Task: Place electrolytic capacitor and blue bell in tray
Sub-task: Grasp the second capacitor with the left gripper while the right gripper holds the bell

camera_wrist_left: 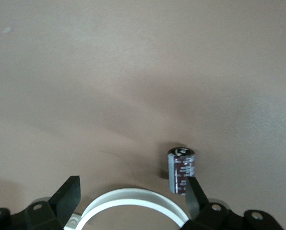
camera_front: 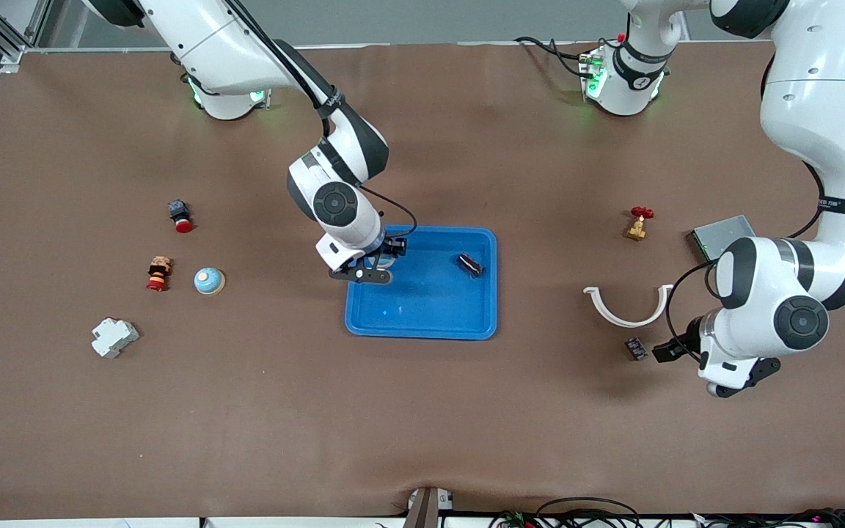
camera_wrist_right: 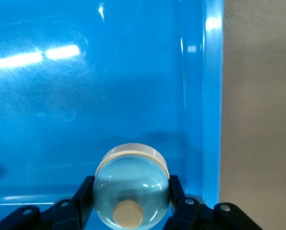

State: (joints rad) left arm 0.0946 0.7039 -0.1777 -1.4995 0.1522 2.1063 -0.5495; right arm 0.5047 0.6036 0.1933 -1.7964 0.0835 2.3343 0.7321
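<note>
While both of my arms work at once, the table (camera_front: 422, 425) carries everything, and my two sets of jaws are well apart on it.

My right jaws hang low over the tray (camera_front: 422, 334), just inside one corner of its rim. I judge that spot is chosen so that whatever drops lands on the blue floor and not on the edge. They are clamped on a round dome (camera_wrist_right: 131, 187) with a white rim and a cream knob, one finger on each side of its widest part. I cannot tell whether this glassy dome is the bell the task means. A blue bell (camera_front: 209, 280) also stands on the table, well away from these jaws on the side away from my left arm.

My left jaws are down near the table with the fingers spread apart. A white curved bracket (camera_wrist_left: 133, 199) lies under the gap between them. The electrolytic capacitor (camera_wrist_left: 181, 170) lies on its side just ahead of one fingertip (camera_wrist_left: 193, 191), not between the two. To take it, I judge I would have to shift sideways first and keep clear of the bracket.

A small dark thing (camera_front: 469, 265) lies in the tray, apart from my right jaws; I cannot make out what it is.
</note>
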